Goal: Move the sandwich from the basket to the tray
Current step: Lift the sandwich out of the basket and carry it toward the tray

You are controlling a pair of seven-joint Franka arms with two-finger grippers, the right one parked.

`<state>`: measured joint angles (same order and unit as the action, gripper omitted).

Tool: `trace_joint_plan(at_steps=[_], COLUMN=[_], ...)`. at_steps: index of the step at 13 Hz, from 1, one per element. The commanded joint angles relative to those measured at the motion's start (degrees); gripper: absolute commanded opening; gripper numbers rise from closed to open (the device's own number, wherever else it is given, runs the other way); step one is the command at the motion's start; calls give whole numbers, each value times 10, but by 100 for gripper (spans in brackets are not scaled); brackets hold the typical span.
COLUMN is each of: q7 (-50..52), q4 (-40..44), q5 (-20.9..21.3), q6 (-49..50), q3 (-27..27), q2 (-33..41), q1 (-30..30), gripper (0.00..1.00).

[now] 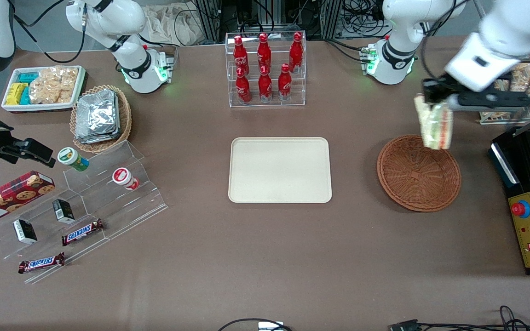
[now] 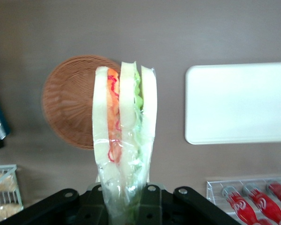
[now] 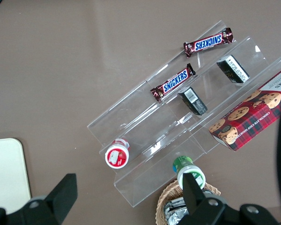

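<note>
**Above the basket: sandwich held in the air, tray bare**

Front view: over the basket's (image 1: pixel 419 174) rim farthest from the camera, the gripper (image 1: pixel 436 104) hangs clear of the table with the sandwich (image 1: pixel 436 127) pinched at its upper end. Sandwich hangs downward, lower end overlapping the rim, not resting in the bowl. Basket interior shows only weave. Tray (image 1: pixel 279 170) lies flat mid-table, well apart from the basket toward the parked arm's end, nothing on it. Farther from the camera than the tray: clear rack (image 1: pixel 266 69) of red bottles (image 1: pixel 265 85), white script on them too small to read. Toward the parked arm's end: tan wicker basket (image 1: pixel 127 117) with foil packets, white tray (image 1: pixel 43 88) of snack packets, clear stepped stand (image 1: pixel 85 209) with two "SNICKERS" bars (image 1: pixel 82 231), two small dark boxes, a green-lidded cup (image 1: pixel 72 159), a red-lidded cup (image 1: pixel 123 178). Cookie box (image 1: pixel 5 196) reads "WALKERS". Black and yellow control box (image 1: pixel 529 209) with red button at the working arm's end.

Left wrist view: fingers closed on the wrapped end of the sandwich (image 2: pixel 124 136). Three white bread slices, orange-red filling in one gap, green in the other, clear wrap around it. Basket (image 2: pixel 70 101) and tray (image 2: pixel 238 103) on the table below, apart from each other. Red bottles (image 2: pixel 253 201) in the clear rack.

Right wrist view: "SNICKERS" readable on both bars (image 3: pixel 174 82). Cookie box (image 3: pixel 253 112) reads "CHOCOLATE CHIP". Corner of the tray (image 3: pixel 7 173) is visible.
</note>
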<state>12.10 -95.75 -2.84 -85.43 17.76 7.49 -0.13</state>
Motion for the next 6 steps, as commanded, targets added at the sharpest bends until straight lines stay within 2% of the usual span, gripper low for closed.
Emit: trace_joint_plan(at_steps=[1, 3, 6], q7=[98, 167, 212], q4=[74, 113, 91], q5=[2, 10, 14], q6=[18, 18, -2], q3=[105, 169, 187], q2=[-65, -115, -135], q1=[5, 3, -2], gripper=[5, 5, 7])
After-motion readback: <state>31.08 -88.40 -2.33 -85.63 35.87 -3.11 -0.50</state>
